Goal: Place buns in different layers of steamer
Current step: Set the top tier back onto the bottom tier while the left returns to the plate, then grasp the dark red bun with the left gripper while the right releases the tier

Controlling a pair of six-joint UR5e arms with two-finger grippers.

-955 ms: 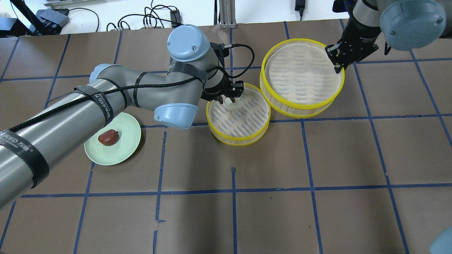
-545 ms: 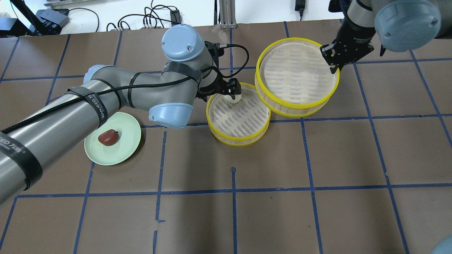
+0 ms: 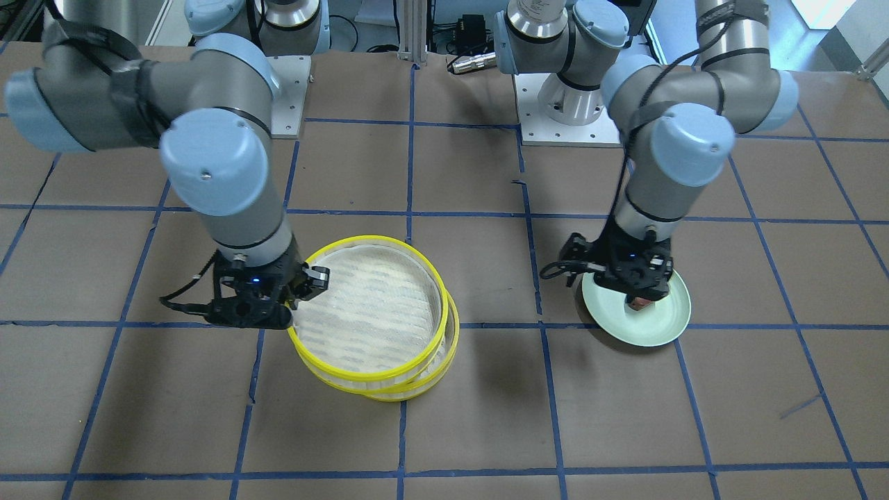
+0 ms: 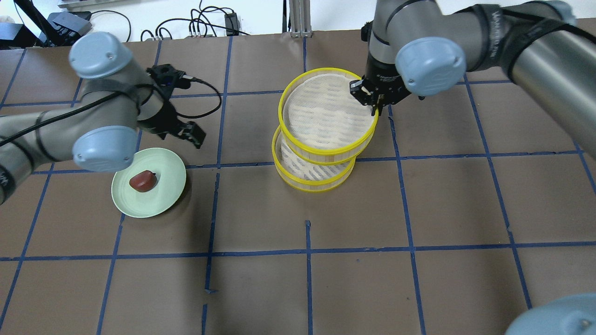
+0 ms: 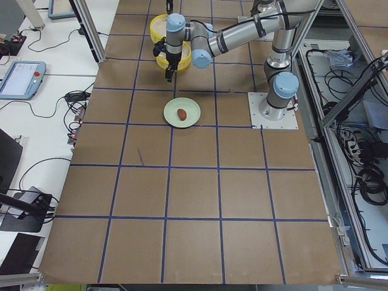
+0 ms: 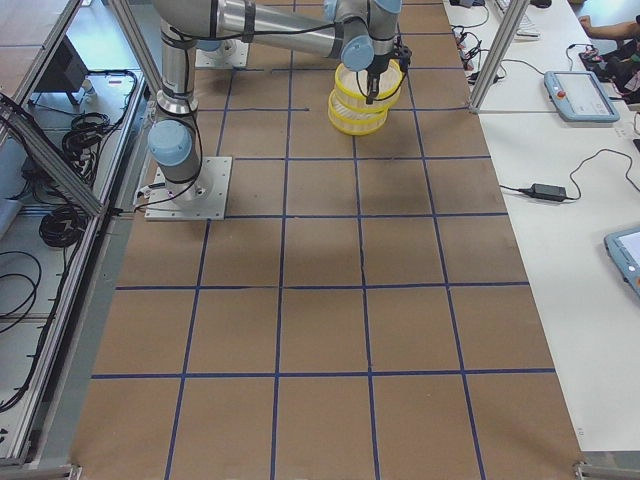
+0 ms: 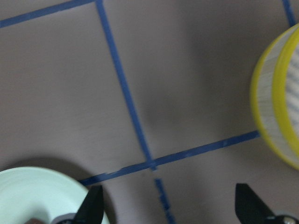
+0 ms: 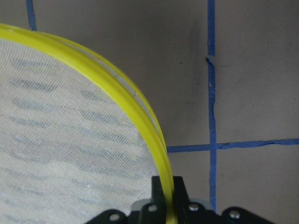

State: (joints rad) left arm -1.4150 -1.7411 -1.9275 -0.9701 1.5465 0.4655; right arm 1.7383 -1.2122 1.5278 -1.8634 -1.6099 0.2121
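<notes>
The dark reddish-brown bun [image 4: 142, 180] lies on the pale green plate [image 4: 163, 200]. My left gripper [image 4: 192, 136] is open and empty, just past the plate's far right edge; its fingers [image 7: 91, 210] stand wide apart in the left wrist view. My right gripper [image 4: 372, 103] is shut on the yellow rim [image 8: 161, 154] of the upper steamer tray [image 4: 326, 109]. It holds that tray over the lower steamer tray [image 4: 312, 179], offset to the far right. The upper tray is empty. The white bun is hidden under it.
Brown table [image 4: 419, 223] with a blue tape grid. Cables and boxes [image 4: 205, 23] lie beyond the far edge. In the front-facing view the stacked trays [image 3: 368, 312] are at centre left and the plate [image 3: 660, 330] at right.
My left gripper let go of the white bun in the lower tray and moved left to the plate. My right gripper carried the upper tray left, over the lower tray.
</notes>
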